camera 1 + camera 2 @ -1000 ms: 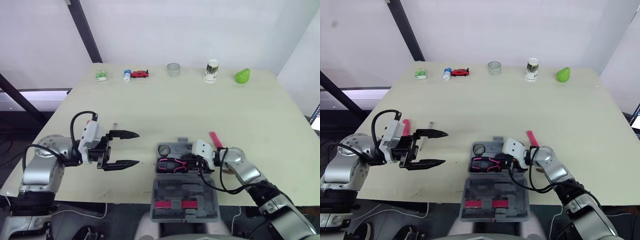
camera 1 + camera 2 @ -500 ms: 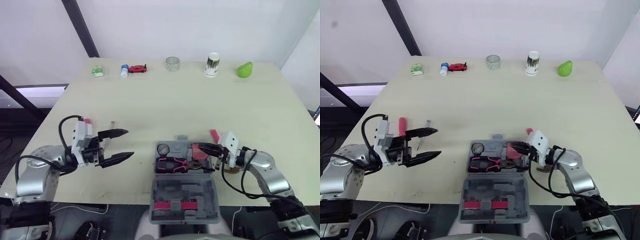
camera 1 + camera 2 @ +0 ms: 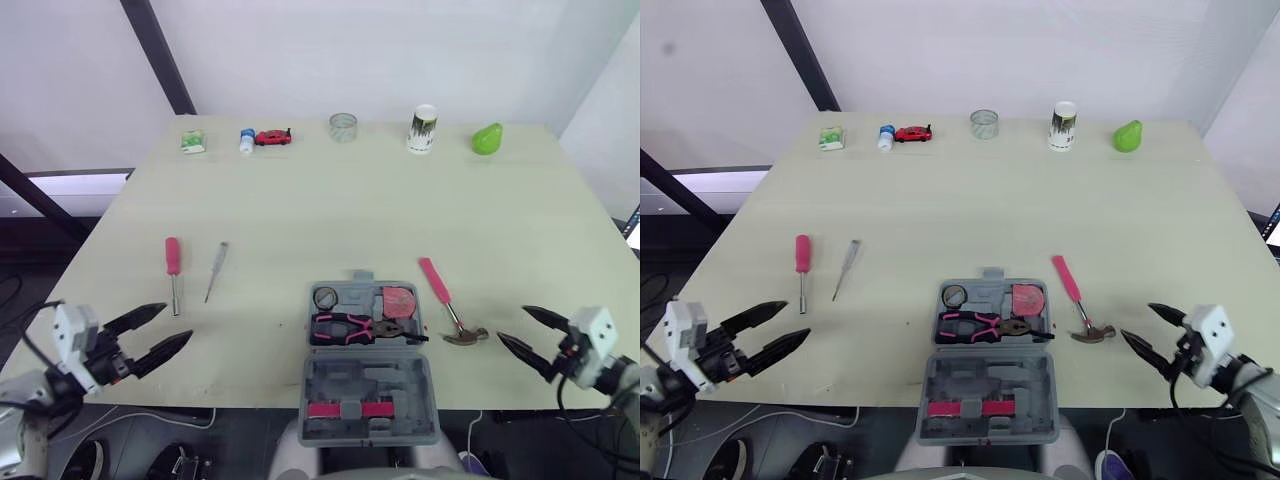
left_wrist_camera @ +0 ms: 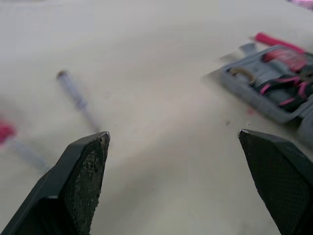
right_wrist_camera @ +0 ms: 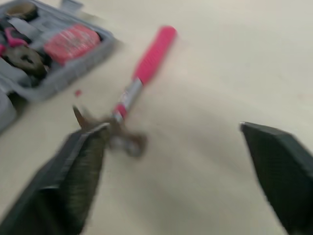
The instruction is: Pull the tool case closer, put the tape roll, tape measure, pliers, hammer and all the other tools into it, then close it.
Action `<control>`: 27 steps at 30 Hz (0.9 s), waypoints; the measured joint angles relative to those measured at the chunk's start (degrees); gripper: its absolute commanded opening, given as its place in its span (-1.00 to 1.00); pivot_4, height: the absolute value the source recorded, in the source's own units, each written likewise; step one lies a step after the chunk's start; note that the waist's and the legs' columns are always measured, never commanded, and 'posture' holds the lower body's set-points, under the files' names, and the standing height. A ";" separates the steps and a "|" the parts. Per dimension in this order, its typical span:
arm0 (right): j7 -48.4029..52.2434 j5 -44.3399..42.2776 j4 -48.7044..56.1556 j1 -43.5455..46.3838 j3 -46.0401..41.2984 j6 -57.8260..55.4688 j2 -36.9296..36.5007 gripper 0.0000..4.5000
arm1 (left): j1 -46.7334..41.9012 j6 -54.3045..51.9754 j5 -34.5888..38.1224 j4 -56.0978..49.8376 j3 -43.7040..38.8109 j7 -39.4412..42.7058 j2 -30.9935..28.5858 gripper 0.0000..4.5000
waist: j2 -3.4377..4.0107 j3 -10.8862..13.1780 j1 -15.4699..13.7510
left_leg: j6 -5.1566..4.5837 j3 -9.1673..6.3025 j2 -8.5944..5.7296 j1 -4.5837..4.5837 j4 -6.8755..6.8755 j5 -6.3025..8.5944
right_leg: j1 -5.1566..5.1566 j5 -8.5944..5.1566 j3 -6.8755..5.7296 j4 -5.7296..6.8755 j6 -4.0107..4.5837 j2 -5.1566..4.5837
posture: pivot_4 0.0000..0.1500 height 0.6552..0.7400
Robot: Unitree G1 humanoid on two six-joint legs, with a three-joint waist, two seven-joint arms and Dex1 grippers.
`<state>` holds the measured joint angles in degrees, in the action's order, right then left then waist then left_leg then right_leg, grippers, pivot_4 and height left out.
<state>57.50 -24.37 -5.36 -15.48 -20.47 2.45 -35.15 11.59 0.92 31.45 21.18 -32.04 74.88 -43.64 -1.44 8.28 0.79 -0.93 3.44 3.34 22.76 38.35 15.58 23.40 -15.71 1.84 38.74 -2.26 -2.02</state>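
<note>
The grey tool case (image 3: 368, 355) lies open at the table's front edge, its lid folded toward me. Inside sit pink-handled pliers (image 3: 350, 329), a red tape measure (image 3: 399, 301) and a small tape roll (image 3: 325, 297). A pink-handled hammer (image 3: 447, 305) lies on the table just right of the case. A pink screwdriver (image 3: 173, 266) and a thin grey tool (image 3: 216, 270) lie to the left. My left gripper (image 3: 150, 334) is open at the front left corner. My right gripper (image 3: 525, 331) is open at the front right, beyond the hammer's head (image 5: 115, 128).
Along the far edge stand a green box (image 3: 191, 143), a small bottle (image 3: 246, 141), a red toy car (image 3: 273, 137), a clear roll (image 3: 343, 127), a cup (image 3: 423, 128) and a green pear-shaped object (image 3: 486, 139). The table's (image 3: 330, 210) middle is bare.
My right gripper opened and pulled back from the case to the front right; the tape measure now lies in the case. My left gripper drew back to the front left corner.
</note>
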 measured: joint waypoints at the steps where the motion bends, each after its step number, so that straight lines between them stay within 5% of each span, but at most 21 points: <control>1: 0.19 -0.45 -0.12 -1.08 -0.96 0.31 0.00 0.99 | 0.12 0.79 -0.23 1.24 -0.40 0.00 -0.02 1.00 | 0.00 0.00 -0.01 | 0.00 0.02 0.00 0.00 0.00 0.00 | 0.00 0.00 0.00 0.00 0.00 0.00 | 1.00 1.00; 13: 0.46 -4.81 -0.26 -12.21 -9.33 2.85 3.34 0.99 | 1.14 9.45 -1.54 16.76 -3.54 2.05 -1.83 1.00 | -0.06 -0.05 -0.01 | 0.01 0.05 0.24 -0.08 -0.02 0.01 | 0.02 -0.10 0.05 0.01 0.17 -0.07 | 1.00 1.00; 23: -2.57 -6.01 7.48 -12.78 -8.92 -2.55 2.58 0.99 | -0.26 9.57 -2.18 17.21 -2.57 3.71 -1.98 1.00 | -0.06 -0.07 0.04 | 0.01 0.12 0.31 -0.11 -0.02 0.01 | 0.04 -0.09 0.12 0.06 0.17 -0.06 | 1.00 1.00; 27: -5.17 -4.13 16.28 -10.97 -4.57 -8.83 -1.22 0.99 | 0.41 10.19 -4.86 9.48 2.50 3.64 -1.45 1.00 | -0.10 -0.10 -0.07 | 0.01 0.13 0.31 -0.10 -0.01 0.01 | 0.04 -0.08 0.15 0.06 0.17 -0.06 | 1.00 1.00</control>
<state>52.33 -28.50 10.93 -26.45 -25.04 -6.38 -36.37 12.00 11.11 26.59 30.66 -29.54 78.52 -45.09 -1.53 8.19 0.71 -0.92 3.56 3.65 22.66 38.34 15.59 23.44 -15.79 1.99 38.79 -2.09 -2.09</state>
